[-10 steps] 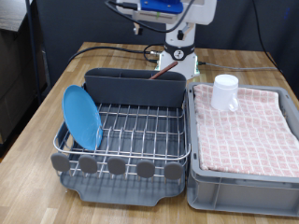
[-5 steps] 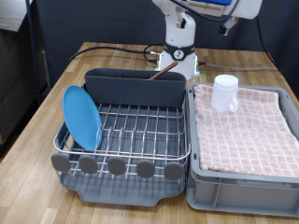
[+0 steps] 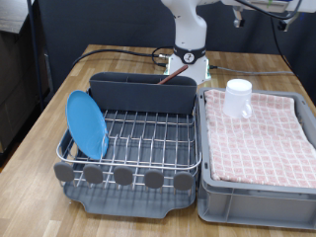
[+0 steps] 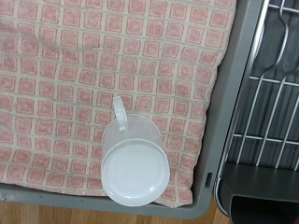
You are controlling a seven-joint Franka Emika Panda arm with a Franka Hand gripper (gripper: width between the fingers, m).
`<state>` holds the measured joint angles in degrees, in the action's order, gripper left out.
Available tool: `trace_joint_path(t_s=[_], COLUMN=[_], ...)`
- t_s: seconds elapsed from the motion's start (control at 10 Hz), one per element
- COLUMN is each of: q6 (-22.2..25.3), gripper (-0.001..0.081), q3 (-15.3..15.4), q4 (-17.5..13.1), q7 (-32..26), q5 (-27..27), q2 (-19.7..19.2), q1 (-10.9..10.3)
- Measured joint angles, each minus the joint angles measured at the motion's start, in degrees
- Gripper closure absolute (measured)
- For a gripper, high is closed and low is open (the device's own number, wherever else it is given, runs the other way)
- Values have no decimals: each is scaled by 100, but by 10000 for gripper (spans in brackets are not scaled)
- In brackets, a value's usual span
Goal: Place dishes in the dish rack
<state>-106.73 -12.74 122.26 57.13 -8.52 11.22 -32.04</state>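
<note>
The light-blue plate (image 3: pixel 87 123) stands on edge in the left side of the silver wire dish rack (image 3: pixel 148 133). The white mug (image 3: pixel 238 97) stands on the pink-checked cloth (image 3: pixel 262 138) in the grey crate, at its far left corner. In the wrist view the mug (image 4: pixel 135 168) lies straight below the hand, handle towards the cloth's middle, with the rack's wires (image 4: pixel 276 103) beside it. The gripper is high over the crate, mostly cut off by the exterior view's top edge; its open fingers show just below that edge. The wooden spoon is in the grey cutlery bin.
The grey cutlery bin (image 3: pixel 143 91) runs along the rack's far side and round grey discs (image 3: pixel 123 176) line its near edge. The grey crate (image 3: pixel 257 197) sits right of the rack. The robot base (image 3: pixel 188 59) stands behind both on the wooden table (image 3: pixel 59 99).
The arm has swung from above the back of the rack towards the exterior view's right and up, over the crate. Plate and mug have not moved.
</note>
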Motion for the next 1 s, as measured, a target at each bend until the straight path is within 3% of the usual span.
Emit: trace_joint_path(t_s=[0.5,1.0], q6=[-35,405], gripper=[3,3], q3=[-6,95], q4=[-132,-599], q7=[-175,-509], q5=[-4,167], q2=[-185,-846], q1=[-5,-40])
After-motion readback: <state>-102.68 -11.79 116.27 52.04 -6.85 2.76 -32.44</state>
